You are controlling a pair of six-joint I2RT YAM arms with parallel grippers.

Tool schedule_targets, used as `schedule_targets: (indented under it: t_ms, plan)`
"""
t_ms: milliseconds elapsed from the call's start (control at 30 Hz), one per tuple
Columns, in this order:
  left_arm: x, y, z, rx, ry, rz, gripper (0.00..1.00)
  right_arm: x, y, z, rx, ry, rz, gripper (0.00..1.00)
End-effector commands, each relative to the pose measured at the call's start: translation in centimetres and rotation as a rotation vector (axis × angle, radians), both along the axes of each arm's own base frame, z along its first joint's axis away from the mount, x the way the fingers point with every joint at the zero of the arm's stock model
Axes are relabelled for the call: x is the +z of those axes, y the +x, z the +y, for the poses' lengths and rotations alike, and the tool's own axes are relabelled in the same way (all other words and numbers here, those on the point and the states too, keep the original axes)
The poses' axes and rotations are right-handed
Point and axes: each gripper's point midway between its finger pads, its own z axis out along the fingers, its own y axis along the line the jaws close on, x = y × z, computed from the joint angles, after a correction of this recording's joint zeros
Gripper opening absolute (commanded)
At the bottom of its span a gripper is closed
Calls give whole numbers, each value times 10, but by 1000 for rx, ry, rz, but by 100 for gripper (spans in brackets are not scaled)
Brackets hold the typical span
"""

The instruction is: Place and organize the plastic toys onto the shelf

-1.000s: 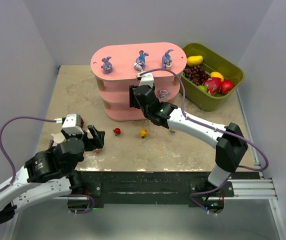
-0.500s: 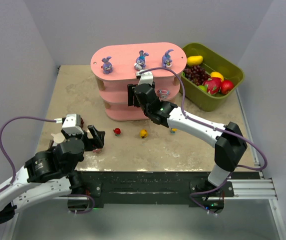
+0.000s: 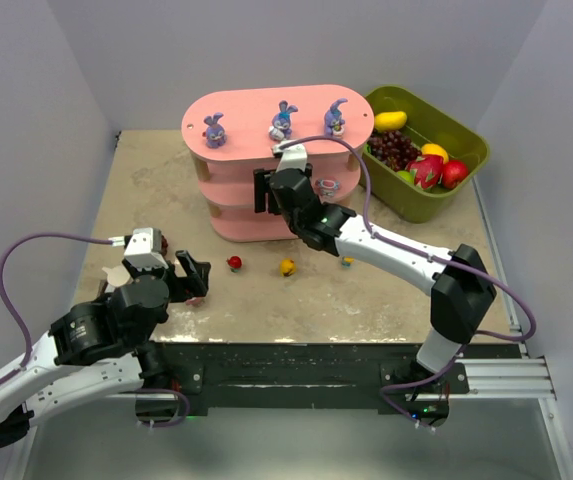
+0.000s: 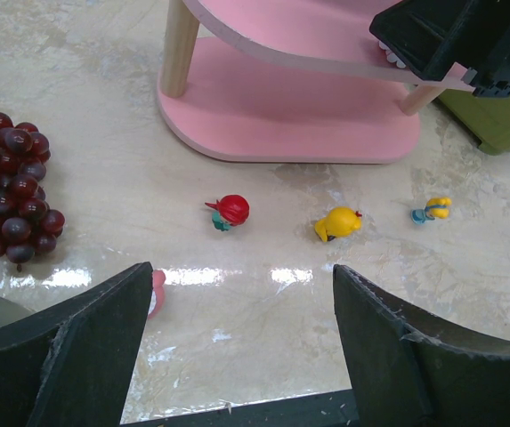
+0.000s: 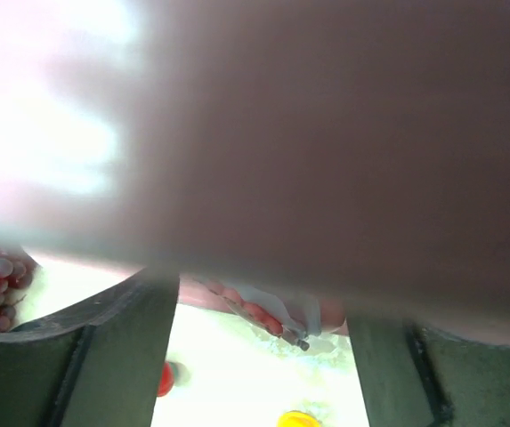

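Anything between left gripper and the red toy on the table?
Nothing visible. Bare table lies between the open left gripper and the red toy; the grape bunch sits off to the side.

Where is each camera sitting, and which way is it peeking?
Top external: high behind the arms, looking down on the pink three-tier shelf and olive-green bin; both arms show.
Left wrist: low, facing the shelf's bottom board; the open left gripper frames the view.
Right wrist: tucked against a blurred pink board; the open right gripper shows below.
Shared: all three see the small red plastic toy and small yellow plastic toy.
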Motion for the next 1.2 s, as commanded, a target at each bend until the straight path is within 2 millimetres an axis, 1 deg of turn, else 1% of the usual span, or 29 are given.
schedule_targets:
  t_ms: [0, 33, 100, 200, 233, 300, 367, 500, 600, 633, 667, 767, 800, 867, 900, 933, 1000, 1033, 1167]
  plan:
    - [7, 3, 2, 27, -15, -20, 86, 9, -4, -15, -29, 13, -18, 82]
    - [6, 3, 2, 25, -15, -20, 86, 11, -6, -16, -26, 19, -22, 85]
    - [7, 3, 1, 25, -15, -21, 86, 15, -8, -18, -25, 31, -30, 86]
    - [7, 3, 1, 25, -14, -21, 86, 21, -11, -21, -25, 52, -36, 86]
    - [7, 3, 1, 24, -14, -22, 86, 20, -13, -22, -21, 56, -35, 86]
    - [8, 4, 1, 24, -14, -22, 86, 29, -16, -23, -10, 87, -49, 85]
    - [8, 4, 1, 24, -15, -22, 86, 26, -21, -23, 12, 95, -47, 84]
    - [7, 4, 0, 22, -11, -21, 86, 37, -28, -27, 27, 121, -67, 81]
    - [7, 4, 0, 24, -9, -21, 86, 39, -32, -31, 29, 129, -68, 78]
    - [7, 4, 0, 24, -9, -21, 86, 41, -35, -33, 31, 138, -71, 75]
    - [8, 4, 0, 24, -12, -22, 86, 43, -36, -33, 33, 145, -74, 69]
    - [8, 4, 0, 23, -12, -23, 86, 44, -37, -34, 33, 156, -74, 57]
    - [8, 5, 0, 23, -12, -23, 86, 41, -37, -34, 30, 153, -67, 50]
    - [8, 4, 0, 22, -13, -21, 86, 38, -36, -33, 27, 151, -59, 44]
    - [8, 4, 0, 22, -13, -21, 86, 37, -36, -32, 29, 152, -55, 35]
    - [8, 4, 0, 22, -14, -22, 86, 37, -35, -32, 29, 155, -54, 32]
    - [8, 4, 0, 22, -14, -22, 86, 35, -35, -29, 31, 157, -45, 30]
    - [7, 4, 0, 23, -14, -21, 86, 34, -35, -29, 32, 156, -44, 23]
    - [8, 4, 1, 23, -15, -22, 86, 35, -32, -30, 16, 155, -46, 19]
